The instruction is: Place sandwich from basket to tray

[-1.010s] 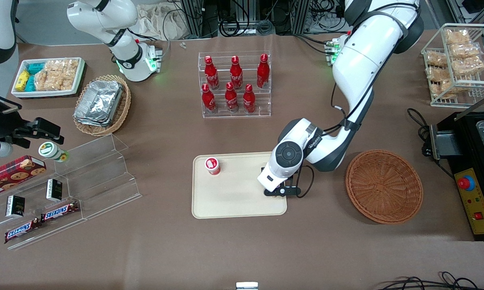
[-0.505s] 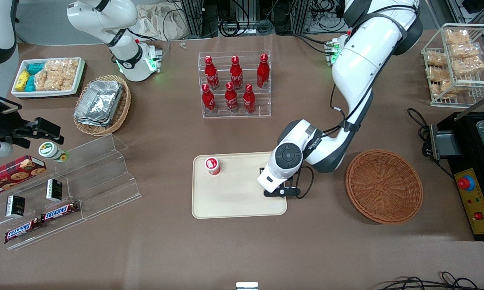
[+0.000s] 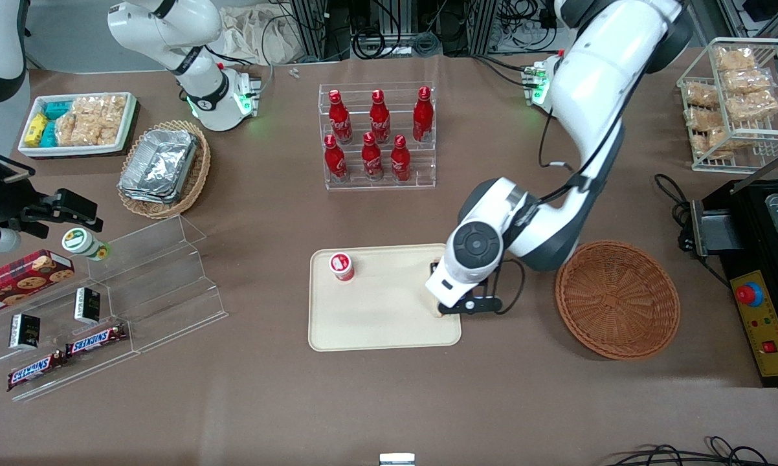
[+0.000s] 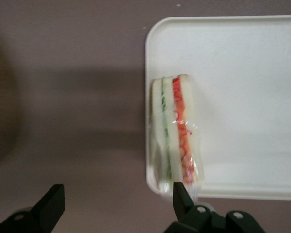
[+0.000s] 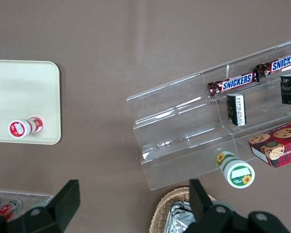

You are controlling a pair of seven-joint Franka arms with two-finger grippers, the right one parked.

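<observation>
A: Claw first. Where, and what state?

B: The gripper point(image 4: 114, 201) hangs above the tray's point(image 3: 376, 323) edge toward the working arm's end, fingers point(image 4: 51, 204) spread wide, holding nothing. One sandwich point(image 4: 174, 133) lies below it on the tray, wrapped in clear film, right along the rim, one corner at the rim's corner curve. One fingertip sits over the sandwich's end; how far above it, or whether it touches, I cannot tell.

A: Arm pose?

B: Left arm bends down from its base, forearm slanting toward the front camera, wrist pointing straight down over the tray's edge (from the front the wrist covers most of the sandwich).

A: Counts on the tray?

B: One sandwich, one small red-capped container point(image 3: 342, 266) standing near the tray's corner toward the parked arm's end, well apart from the sandwich.

A: The basket?

B: One reddish-brown basket point(image 3: 617, 299), beside the tray toward the working arm's end, nothing in it.

A: Anything readable?

B: Two bars marked "SNICKERS" point(image 3: 96, 340) on the clear stepped stand point(image 3: 169, 272). Six red bottles point(image 3: 379, 133) in the clear rack, three per row; white script, not legible to me.
</observation>
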